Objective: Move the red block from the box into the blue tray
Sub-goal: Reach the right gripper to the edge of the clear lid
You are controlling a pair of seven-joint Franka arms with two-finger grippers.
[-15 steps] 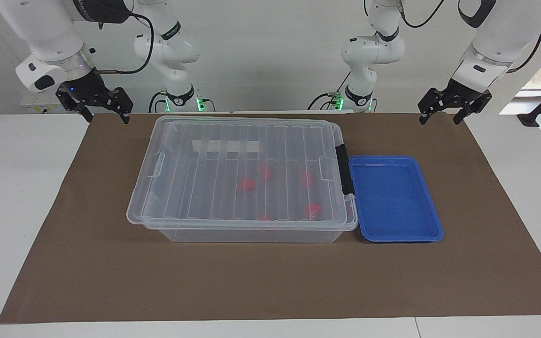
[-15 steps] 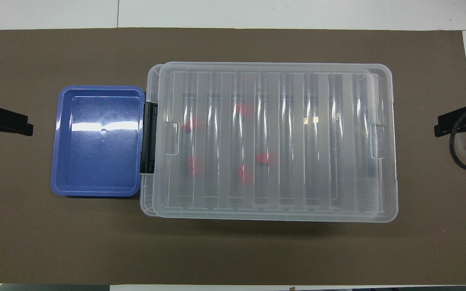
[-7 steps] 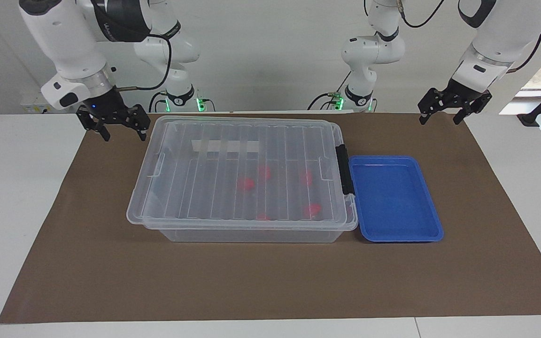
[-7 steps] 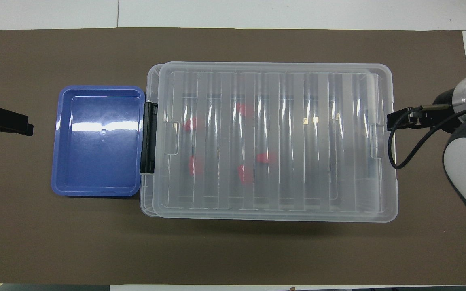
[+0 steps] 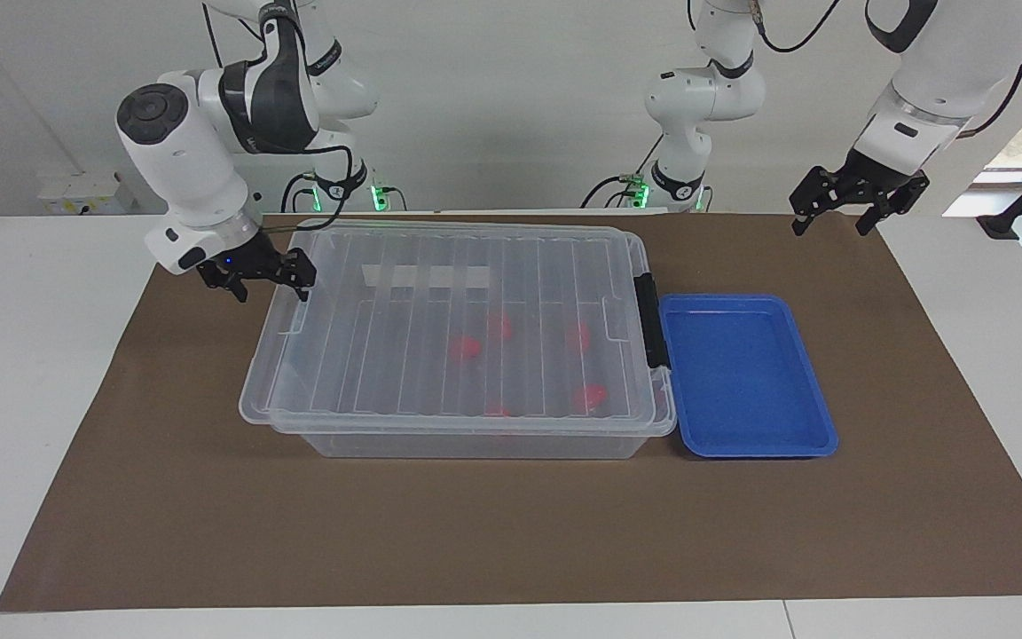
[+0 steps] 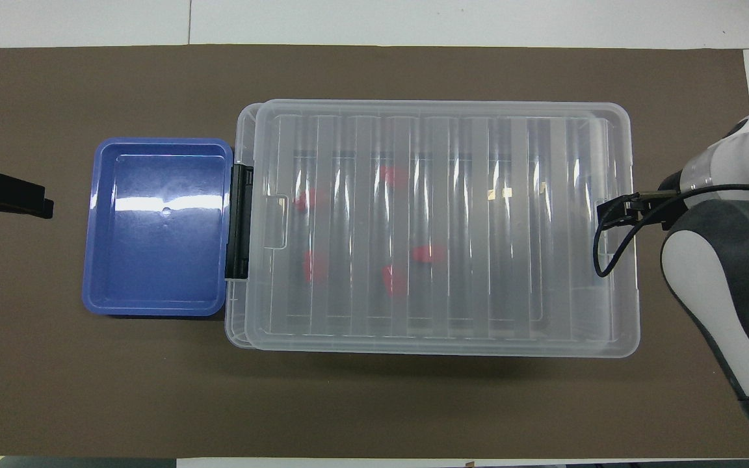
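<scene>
The box (image 5: 440, 293) (image 6: 543, 227) is a clear bin that stands mid-table with its ribbed lid on. Several red blocks (image 5: 465, 347) (image 6: 430, 254) show blurred through the lid, in the half toward the left arm's end. The black latch handle (image 5: 650, 319) (image 6: 239, 221) is at that end. The blue tray (image 5: 746, 373) (image 6: 160, 224) lies empty beside the latch end. My right gripper (image 5: 270, 286) (image 6: 603, 212) is open and empty, low at the lid's edge at the right arm's end. My left gripper (image 5: 832, 224) (image 6: 46, 207) is open and empty, waiting over the mat's edge.
A brown mat (image 5: 475, 532) (image 6: 374, 403) covers the table under the box and tray. The right arm's cable (image 6: 608, 260) hangs over the lid's end. Bare mat lies on the side of the box farther from the robots.
My right gripper has moved from the table's right-arm end toward the box and down, and is now at the lid's end edge. The left arm, box and tray have not moved.
</scene>
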